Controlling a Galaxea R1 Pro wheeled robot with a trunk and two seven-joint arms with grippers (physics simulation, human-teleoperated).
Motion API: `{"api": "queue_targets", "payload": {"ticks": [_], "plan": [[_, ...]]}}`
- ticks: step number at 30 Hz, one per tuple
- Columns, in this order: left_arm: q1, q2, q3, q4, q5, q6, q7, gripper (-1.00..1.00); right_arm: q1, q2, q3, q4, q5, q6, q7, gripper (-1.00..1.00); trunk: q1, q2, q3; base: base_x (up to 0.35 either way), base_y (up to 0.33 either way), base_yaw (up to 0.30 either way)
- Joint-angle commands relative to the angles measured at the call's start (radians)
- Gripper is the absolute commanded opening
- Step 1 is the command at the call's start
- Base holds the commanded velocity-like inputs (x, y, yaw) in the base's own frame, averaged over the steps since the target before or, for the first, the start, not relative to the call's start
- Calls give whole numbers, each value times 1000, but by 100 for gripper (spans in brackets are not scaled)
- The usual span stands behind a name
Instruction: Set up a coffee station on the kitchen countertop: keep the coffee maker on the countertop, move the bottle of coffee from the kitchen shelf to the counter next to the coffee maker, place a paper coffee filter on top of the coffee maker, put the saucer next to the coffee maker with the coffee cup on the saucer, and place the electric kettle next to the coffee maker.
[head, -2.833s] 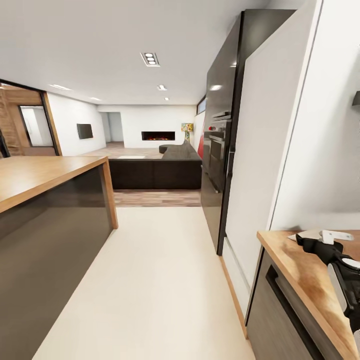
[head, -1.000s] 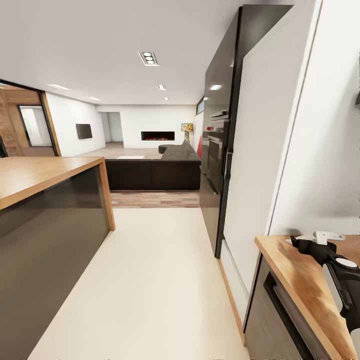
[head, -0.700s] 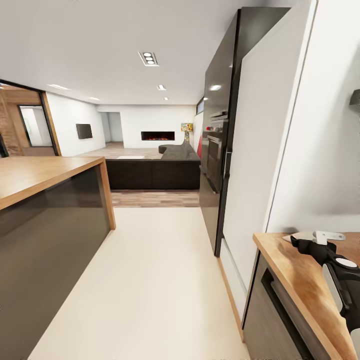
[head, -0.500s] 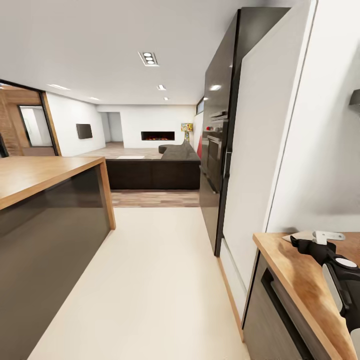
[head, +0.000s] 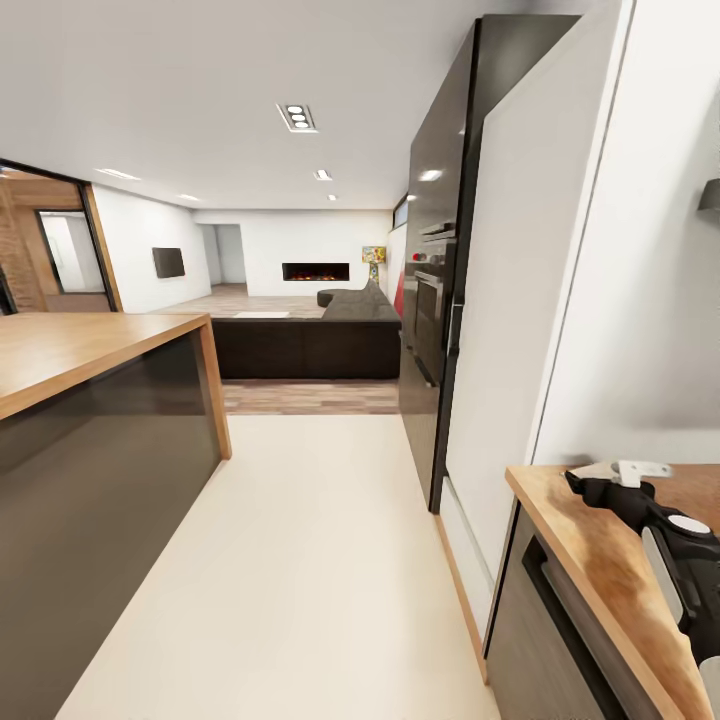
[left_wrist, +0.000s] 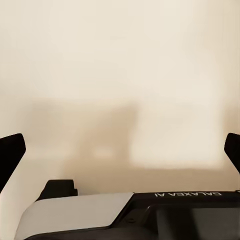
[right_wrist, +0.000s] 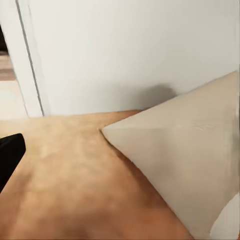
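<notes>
Right wrist view: the paper coffee filter (right_wrist: 180, 165) looms large and close, lying low over the kitchen countertop (right_wrist: 65, 175), just beside the white wall (right_wrist: 125, 50).
Head view: the right gripper (head: 590, 487) reaches in over the far end of the light-wood worktop, and the filter is a pale wedge at its tip, close to the corner by the wall.
Right jaws: one dark fingertip (right_wrist: 9, 150) stands off to one side, well apart from the paper. The other finger is hidden behind the cone, so I cannot tell whether the jaws are pinching the filter or merely beside it.
Left jaws: the left gripper (left_wrist: 120, 150) is spread wide, its fingertips (left_wrist: 10, 152) at opposite edges, with nothing between them and a plain pale surface beyond.
Filter pointing: the apex aims left across the right wrist view, over the worktop. The wide open end lies to the right.
Long axis: it runs from tip to mouth, roughly sideways across the gripper's reach and lying nearly flat rather than upright.
Risk, crush: thin paper is likely to crease or fold if the jaws close hard across the cone.
Risk, slip: a grip on one thin edge could let the filter slide out or flop once lifted.
Risk, wall: the wall is very close, so a careless lift could brush it and knock the paper askew.
Risk, placement: the cone probably needs turning point-down for the coffee maker, and a loose hold may lose it there.
</notes>
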Motion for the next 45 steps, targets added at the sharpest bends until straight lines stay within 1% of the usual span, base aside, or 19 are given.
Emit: {"api": "queue_targets", "payload": {"ticks": [1,2,3,4,8,10,22,31,35,40,45], "plan": [[0,0,1,-1,0,-1,0,100,-1,0,17,-2,0,6,8,100,0,-1,-1,-21,0,0],[0,0,1,-1,0,-2,0,100,-1,0,28,-3,0,6,8,100,0,-1,-1,-48,0,0],[0,0,1,-1,0,-2,0,100,-1,0,47,-3,-1,6,9,100,0,-1,-1,-125,0,0],[0,0,1,-1,0,-2,0,100,-1,0,54,-3,-1,6,9,100,0,-1,-1,-165,0,0],[0,0,0,-1,0,-2,0,100,-1,0,76,-4,-1,7,10,100,0,-1,-1,-182,0,0],[0,0,0,-1,0,-2,0,100,-1,0,80,-4,-1,6,10,100,0,-1,-1,-80,0,0],[0,0,-1,-2,0,-2,0,100,-1,0,84,-5,-1,7,11,100,0,-1,-1,-74,0,0],[0,0,-3,-3,0,-1,0,100,-1,0,87,-6,-2,7,13,100,0,-1,-1,-12,0,0],[0,0,-3,-3,0,-2,0,100,-1,0,88,-7,-1,6,61,100,0,-1,-1,-1,0,0],[0,0,-4,-3,0,-2,0,100,-1,0,87,-7,1,6,80,100,0,-1,-1,0,0,0],[0,0,-4,-3,0,-1,0,100,-1,0,86,-7,3,6,85,100,0,-1,-1,40,-16,0]]}}
